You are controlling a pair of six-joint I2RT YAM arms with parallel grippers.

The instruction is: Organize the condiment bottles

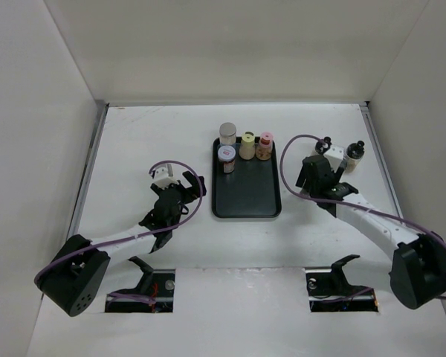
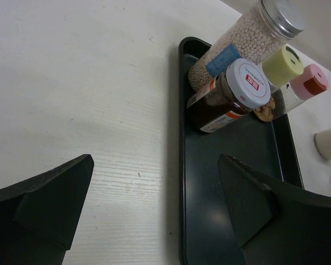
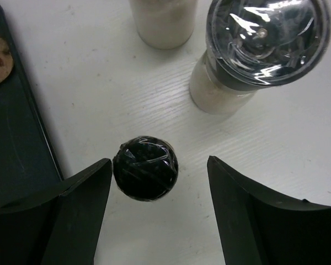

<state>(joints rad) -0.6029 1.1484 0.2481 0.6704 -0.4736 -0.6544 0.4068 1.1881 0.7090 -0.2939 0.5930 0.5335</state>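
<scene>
Four condiment bottles stand at the back of the black tray (image 1: 245, 195): a silver-capped jar (image 1: 228, 134), a white-lidded brown jar (image 1: 226, 156), a yellow-capped bottle (image 1: 247, 145) and a pink-capped bottle (image 1: 264, 146). In the left wrist view they are the silver-capped jar (image 2: 240, 36), brown jar (image 2: 231, 96), yellow cap (image 2: 282, 65) and pink cap (image 2: 309, 81). My left gripper (image 2: 155, 160) is open and empty over the table just left of the tray. My right gripper (image 3: 159, 165) is open around a black-capped bottle (image 3: 146, 168), which stands close to the left finger on the table.
Right of the tray stand a grey-capped shaker (image 3: 259, 38) and a beige bottle (image 3: 163, 19). Black-capped bottles (image 1: 354, 154) show there in the top view. The tray's edge (image 3: 16, 154) lies left of my right gripper (image 1: 316, 171). My left gripper (image 1: 180, 186) is left of the tray.
</scene>
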